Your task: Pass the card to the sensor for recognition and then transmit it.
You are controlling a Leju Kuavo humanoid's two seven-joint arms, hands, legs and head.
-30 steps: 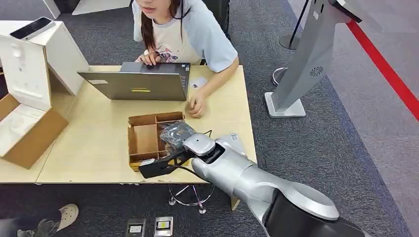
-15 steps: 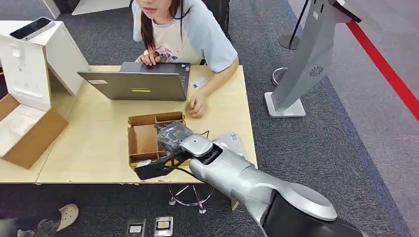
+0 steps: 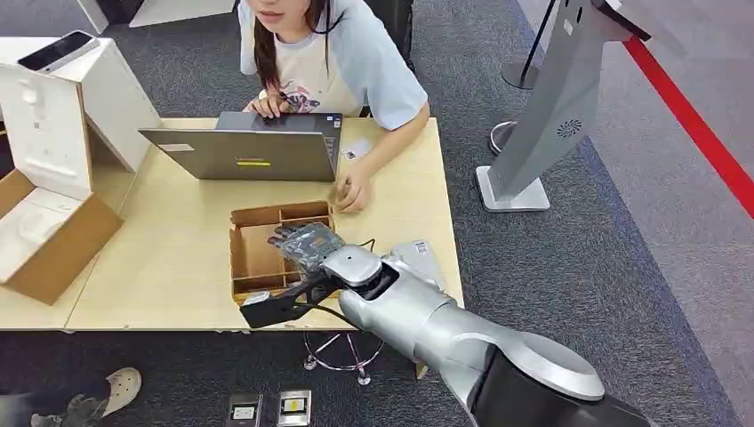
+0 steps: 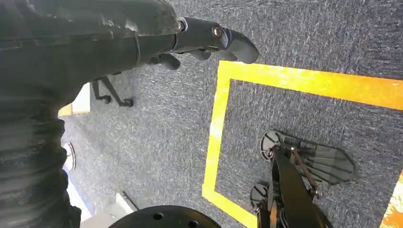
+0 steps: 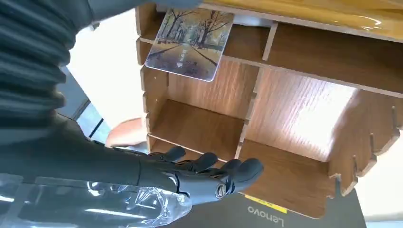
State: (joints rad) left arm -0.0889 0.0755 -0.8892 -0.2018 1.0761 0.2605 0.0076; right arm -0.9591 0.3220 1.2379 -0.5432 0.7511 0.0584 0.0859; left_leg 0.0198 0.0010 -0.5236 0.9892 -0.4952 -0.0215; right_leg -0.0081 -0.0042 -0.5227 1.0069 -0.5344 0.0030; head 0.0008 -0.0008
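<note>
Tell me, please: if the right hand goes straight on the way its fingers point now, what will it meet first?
Probably the wooden organizer box: the right hand points into its open compartments. Depth is unclear; the card lies off to one side.

Tight quarters around the wooden divider box, open counter on its left

The right robot hand (image 3: 307, 242) hangs over the wooden divider box (image 3: 258, 251), fingers spread and holding nothing; thin partition walls split the box, and a card (image 5: 190, 42) leans in one compartment. Just beyond stand an open laptop (image 3: 244, 147) and a person's hand (image 3: 353, 191) resting on the counter (image 3: 169, 258). A brown cardboard box (image 3: 53, 231) sits at the left edge, with bare wood between. The sensor stand (image 3: 551, 107) rises from the carpet, right of the counter.
</note>
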